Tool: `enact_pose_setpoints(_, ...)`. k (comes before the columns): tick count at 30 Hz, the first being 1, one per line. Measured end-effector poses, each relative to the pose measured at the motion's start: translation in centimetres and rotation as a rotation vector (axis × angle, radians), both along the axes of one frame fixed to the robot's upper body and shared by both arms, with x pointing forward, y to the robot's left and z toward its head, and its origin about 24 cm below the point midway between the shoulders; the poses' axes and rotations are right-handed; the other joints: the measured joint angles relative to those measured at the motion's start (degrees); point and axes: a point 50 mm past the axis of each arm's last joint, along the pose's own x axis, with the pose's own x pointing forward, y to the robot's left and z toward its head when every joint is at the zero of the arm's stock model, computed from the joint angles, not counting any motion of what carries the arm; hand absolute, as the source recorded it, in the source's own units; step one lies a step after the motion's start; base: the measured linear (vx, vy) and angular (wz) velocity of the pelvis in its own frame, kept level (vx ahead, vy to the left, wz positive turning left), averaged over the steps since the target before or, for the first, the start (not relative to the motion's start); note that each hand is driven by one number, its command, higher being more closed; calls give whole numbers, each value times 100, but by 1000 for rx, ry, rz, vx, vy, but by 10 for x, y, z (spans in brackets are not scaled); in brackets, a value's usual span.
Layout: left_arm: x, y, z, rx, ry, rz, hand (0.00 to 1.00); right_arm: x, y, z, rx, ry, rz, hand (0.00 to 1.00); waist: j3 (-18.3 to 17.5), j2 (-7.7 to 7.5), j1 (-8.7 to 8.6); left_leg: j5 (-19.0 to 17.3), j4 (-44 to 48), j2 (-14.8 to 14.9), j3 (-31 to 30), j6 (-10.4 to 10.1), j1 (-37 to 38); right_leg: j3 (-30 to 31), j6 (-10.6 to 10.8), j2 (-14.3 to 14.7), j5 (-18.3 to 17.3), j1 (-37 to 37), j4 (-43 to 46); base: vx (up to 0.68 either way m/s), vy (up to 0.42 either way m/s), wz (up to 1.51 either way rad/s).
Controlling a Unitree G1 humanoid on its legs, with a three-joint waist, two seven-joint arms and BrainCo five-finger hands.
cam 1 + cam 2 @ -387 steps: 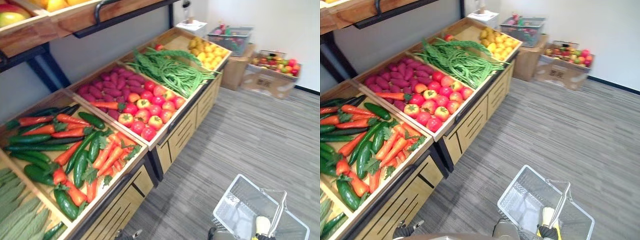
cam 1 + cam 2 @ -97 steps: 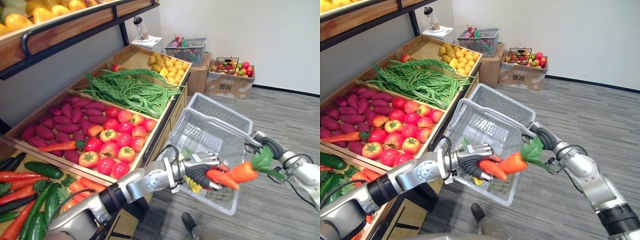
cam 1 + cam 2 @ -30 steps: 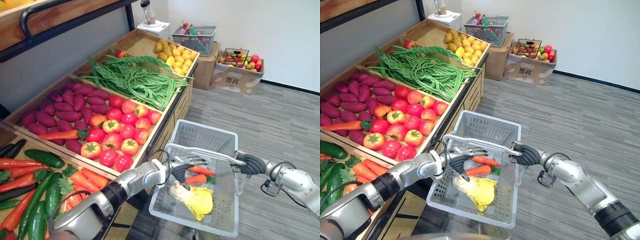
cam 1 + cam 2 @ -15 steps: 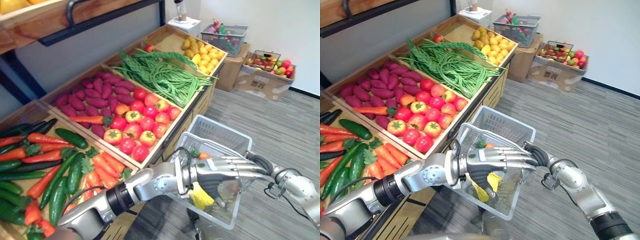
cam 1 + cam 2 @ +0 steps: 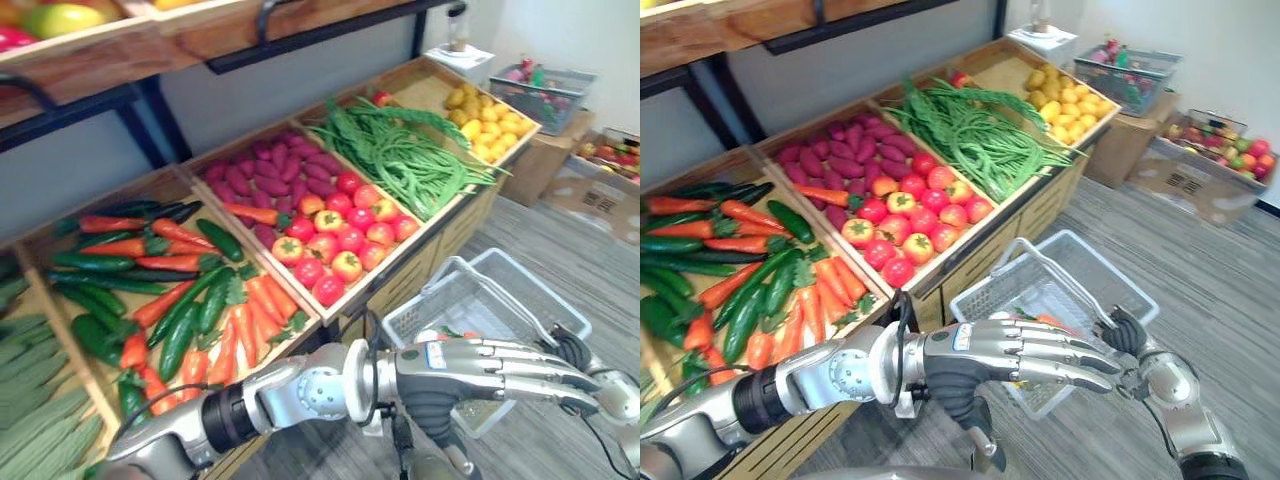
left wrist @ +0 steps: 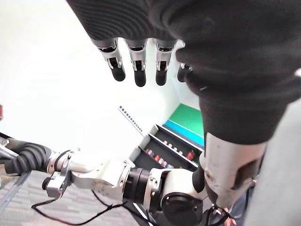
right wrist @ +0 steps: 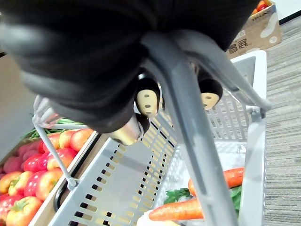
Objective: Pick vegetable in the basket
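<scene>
Carrots (image 7: 188, 210): lay flat in basket (image 7: 113, 188), long axes nearly parallel.
Left hand (image 5: 975, 368): fingers were straight, empty.
Right hand (image 5: 1126, 334): was curled round basket handle (image 7: 188, 117).

Dark print on the cardboard box (image 5: 1220, 195) is too small to read

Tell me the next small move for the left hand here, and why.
Probably swing the left hand toward the shelf carrots for another pick. Its fingers are straight and empty near the basket, two carrots already lie inside, and the right hand grips the handle, so nothing is left to release.
</scene>
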Motion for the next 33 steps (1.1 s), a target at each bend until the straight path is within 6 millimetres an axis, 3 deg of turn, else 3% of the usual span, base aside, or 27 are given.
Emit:
enact_pose_setpoints(4, 5, 18, 11, -83, -5, 102, 0, -27, -25, -20, 80, -8, -268, 100, -20, -2, 186, 107, -63, -104, -626, 171, -318, -543, 30, -249, -68, 155, 2, -23, 3, 75)
enact_pose_setpoints(8, 18, 54, 20, -214, 16, 345, 0, -68, -39, -51, 180, 18, -558, 100, -123, -82, 265, 329, -391, -419, -1387, 337, -657, -1194, 88, -554, -153, 297, 3, -10, 27, 91)
enact_pose_setpoints(9, 21, 60, 21, -232, 14, 384, 0, -74, -39, -56, 194, 27, -592, 100, -148, -47, 299, 355, -429, -461, -1480, 350, -679, -1268, 104, -598, -169, 330, 2, -4, 41, 76)
enact_pose_setpoints(14, 33, 113, 18, -344, 50, 739, 0, -121, -35, -99, 331, 170, -857, 100, -262, -199, 387, 777, -1117, -958, -2233, 506, -884, -1885, 226, -946, -347, 464, -22, 15, 27, 73)
enact_pose_setpoints(18, 40, 156, 9, -437, 89, 1023, 0, -147, -21, -121, 422, 260, -984, 100, -303, -261, 419, 1091, -1520, -1163, -2596, 609, -894, -2182, 215, -1006, -339, 531, -55, 62, 13, 52)
enact_pose_setpoints(20, 44, 186, -6, -489, 146, 1237, 0, -163, -10, -133, 469, 314, -1050, 100, -313, -268, 430, 1214, -1694, -1207, -2834, 619, -908, -2225, 221, -1010, -345, 614, -61, 37, 13, 48)
enact_pose_setpoints(27, 27, 245, -64, -460, 315, 1726, 0, -177, 8, -145, 543, 339, -1149, 100, -321, -378, 446, 1507, -2162, -1303, -3206, 634, -891, -2433, 235, -1026, -524, 695, -31, 1, 0, 29)
enact_pose_setpoints(28, 24, 254, -76, -441, 348, 1795, 0, -178, 10, -146, 548, 338, -1159, 100, -374, -314, 434, 1550, -2213, -1307, -3280, 639, -887, -2510, 185, -1025, -554, 707, 12, 7, -3, 28)
enact_pose_setpoints(30, 18, 271, -98, -402, 415, 1931, 0, -176, 13, -148, 547, 336, -1167, 100, -389, -338, 397, 1555, -2214, -1308, -3404, 646, -889, -2597, 101, -1020, -605, 772, 14, 8, -6, 23)
enact_pose_setpoints(32, -3, 297, -135, -358, 537, 2158, 0, -175, 20, -151, 557, 333, -1169, 100, -471, -364, 353, 1555, -2233, -1309, -3423, 645, -886, -2627, 68, -1020, -628, 784, 10, 10, -5, 8)
enact_pose_setpoints(33, -10, 302, -143, -356, 570, 2212, 0, -174, 22, -151, 560, 332, -1170, 100, -482, -373, 342, 1555, -2246, -1311, -3424, 646, -883, -2632, 66, -1020, -629, 785, 8, 0, 0, 0)
